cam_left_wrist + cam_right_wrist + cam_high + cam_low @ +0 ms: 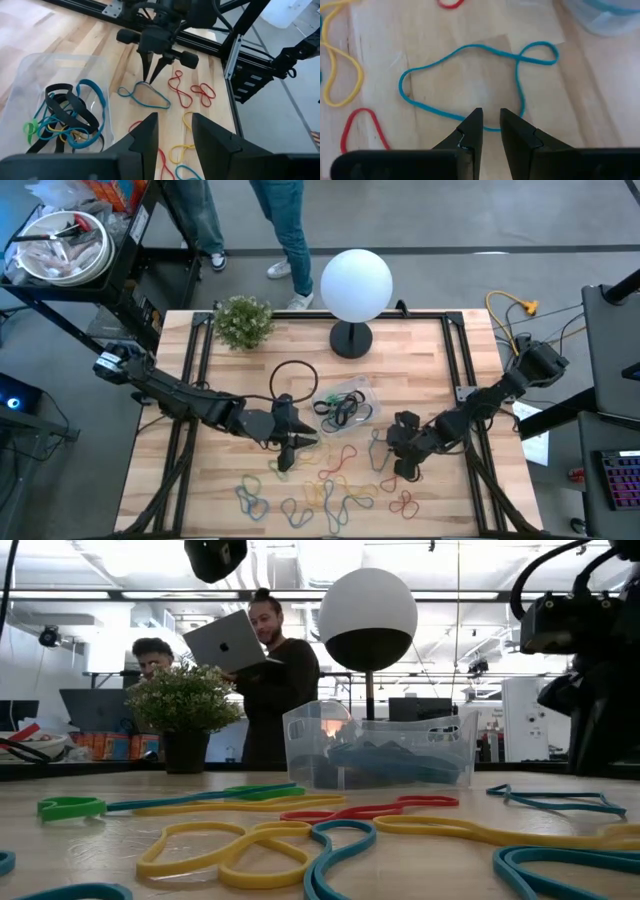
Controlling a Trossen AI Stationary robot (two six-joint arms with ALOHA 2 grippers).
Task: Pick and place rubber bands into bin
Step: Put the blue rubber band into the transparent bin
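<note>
High view: the left tool and right tool are hovering over the tabletop, flanking the bin; loose rubber bands are lying along the near edge.

Low view: the bin is sitting mid-tabletop, bands inside.

Left wrist view: the left tool is standing parted, empty, beside the bin.

Right wrist view: the right tool is poised slightly parted over a blue band, gripping nothing.
</note>
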